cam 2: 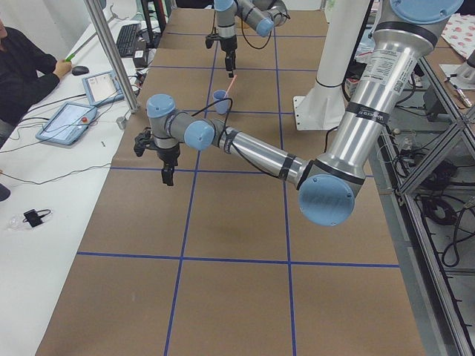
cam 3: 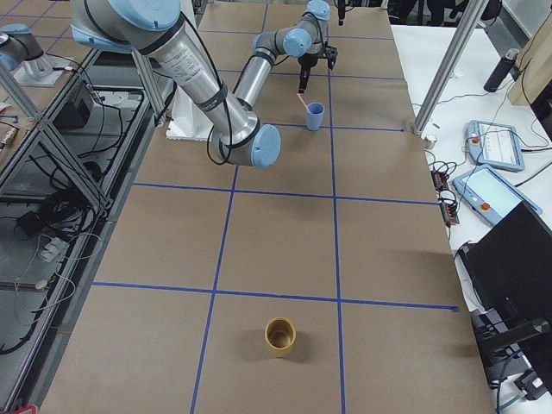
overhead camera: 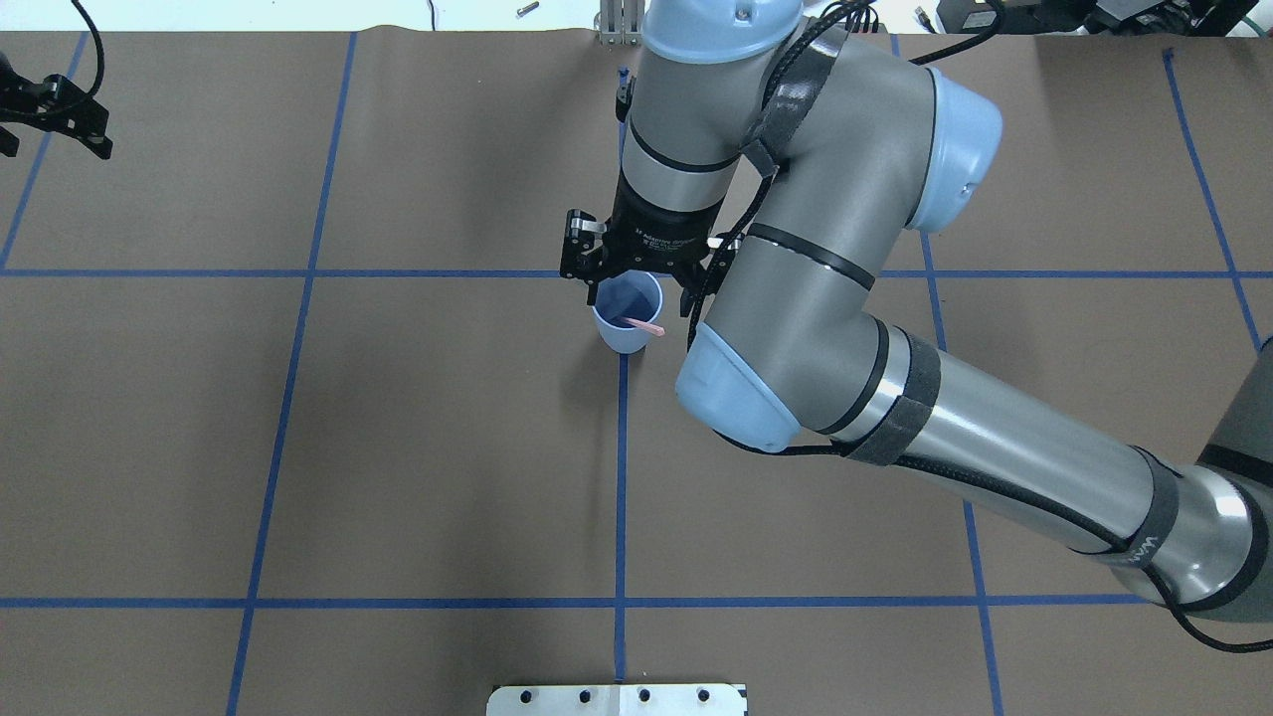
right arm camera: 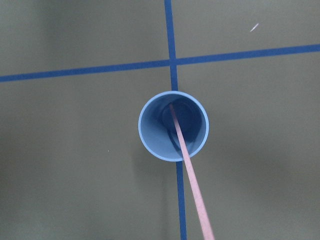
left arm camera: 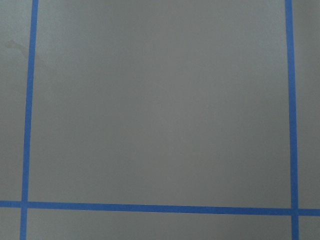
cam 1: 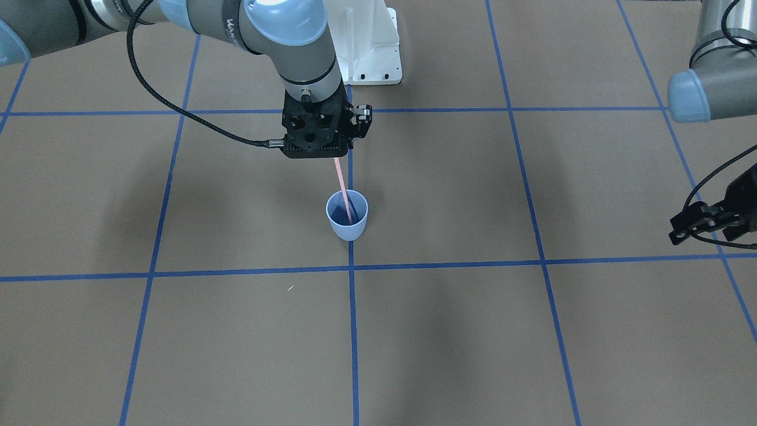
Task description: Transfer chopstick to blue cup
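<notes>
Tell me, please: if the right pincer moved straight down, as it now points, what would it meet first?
Probably the rim of the light blue plastic cup, which stands directly under the right pincer. The thin pink chopstick reaches down into it.

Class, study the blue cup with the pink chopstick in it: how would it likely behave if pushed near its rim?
The blue cup looks tippy: it tapers to a narrow base. It seems to be thin plastic, so it is probably light and apt to slide. The pink chopstick, leaning far above the rim, may add tipping leverage.
</notes>
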Robot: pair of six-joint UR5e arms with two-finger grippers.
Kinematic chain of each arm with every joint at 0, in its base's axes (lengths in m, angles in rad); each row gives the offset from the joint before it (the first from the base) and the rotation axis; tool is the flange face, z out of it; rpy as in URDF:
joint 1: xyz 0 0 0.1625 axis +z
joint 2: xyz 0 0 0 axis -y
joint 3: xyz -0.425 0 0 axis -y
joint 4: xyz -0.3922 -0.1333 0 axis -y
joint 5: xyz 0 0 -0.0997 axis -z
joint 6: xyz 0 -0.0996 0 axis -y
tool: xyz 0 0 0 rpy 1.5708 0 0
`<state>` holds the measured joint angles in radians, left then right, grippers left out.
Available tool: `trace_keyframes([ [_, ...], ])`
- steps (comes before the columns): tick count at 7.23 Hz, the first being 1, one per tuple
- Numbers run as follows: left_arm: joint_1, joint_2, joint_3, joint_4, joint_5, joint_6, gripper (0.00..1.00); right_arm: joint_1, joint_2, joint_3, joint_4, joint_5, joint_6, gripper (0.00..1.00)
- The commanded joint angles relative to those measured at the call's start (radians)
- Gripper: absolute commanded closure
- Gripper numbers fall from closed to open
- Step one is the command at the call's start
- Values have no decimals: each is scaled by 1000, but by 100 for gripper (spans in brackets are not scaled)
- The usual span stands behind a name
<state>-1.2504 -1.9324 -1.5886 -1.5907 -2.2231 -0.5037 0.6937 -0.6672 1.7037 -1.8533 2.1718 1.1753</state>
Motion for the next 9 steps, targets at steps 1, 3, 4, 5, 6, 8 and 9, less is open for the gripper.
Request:
trace_keyframes([
  [1, -21, -2, 1, 6, -66, 1, 1, 119, -72, 100, -7, 11, -17, 0],
  [3, -72, 7, -5, 0, -117, 10, 1, 270, -309, 226, -7, 31, -228, 0],
  [4, -93, 50, -20, 0, -130, 63, 1, 356, -410, 226, -7, 55, -408, 0],
  [5, -115, 97, -21, -15, -132, 147, 1, 424, -516, 223, -7, 72, -586, 0],
  [6, -163, 143, -4, -15, -132, 333, 1, 519, -623, 205, -7, 92, -797, 0],
  [8, -274, 242, 9, -18, -133, 562, 1, 697, -759, 107, -7, 89, -1195, 0],
  [9, -302, 274, 7, -20, -133, 600, 1, 774, -811, 44, 8, 91, -1297, 0],
])
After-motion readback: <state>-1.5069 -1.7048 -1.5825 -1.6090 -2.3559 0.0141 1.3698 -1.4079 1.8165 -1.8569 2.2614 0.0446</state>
